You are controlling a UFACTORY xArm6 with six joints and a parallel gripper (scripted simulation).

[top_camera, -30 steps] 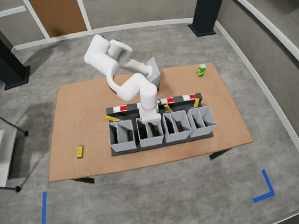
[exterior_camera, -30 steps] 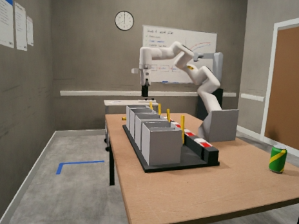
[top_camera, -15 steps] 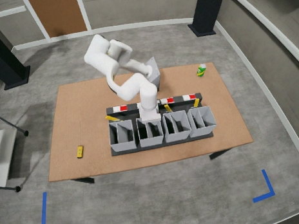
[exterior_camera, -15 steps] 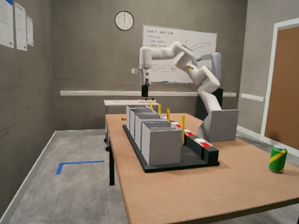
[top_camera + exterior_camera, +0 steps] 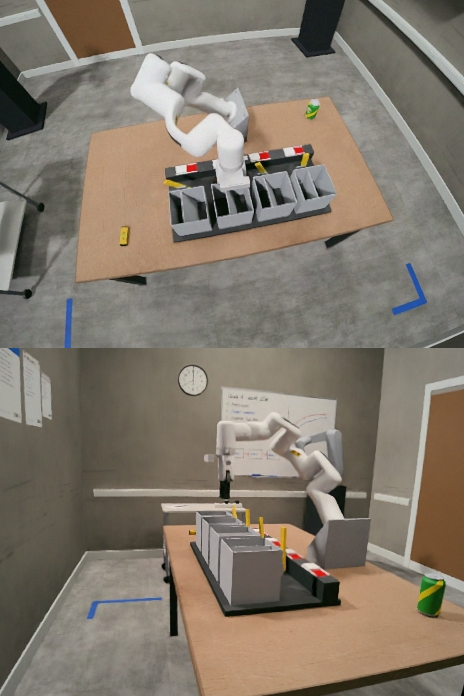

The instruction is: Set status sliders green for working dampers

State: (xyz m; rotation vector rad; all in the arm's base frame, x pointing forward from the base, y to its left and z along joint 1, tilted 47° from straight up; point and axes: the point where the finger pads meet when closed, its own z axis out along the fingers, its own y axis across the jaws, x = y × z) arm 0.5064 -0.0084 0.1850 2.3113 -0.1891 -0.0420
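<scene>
Your gripper [image 5: 225,496] hangs above the yellow lever [image 5: 234,511] end of the damper row, jaws partly parted, gripping nothing. Four grey dampers [image 5: 232,205] stand on the black base [image 5: 250,231], each behind its slider strip [image 5: 240,160], which shows red and white.
</scene>
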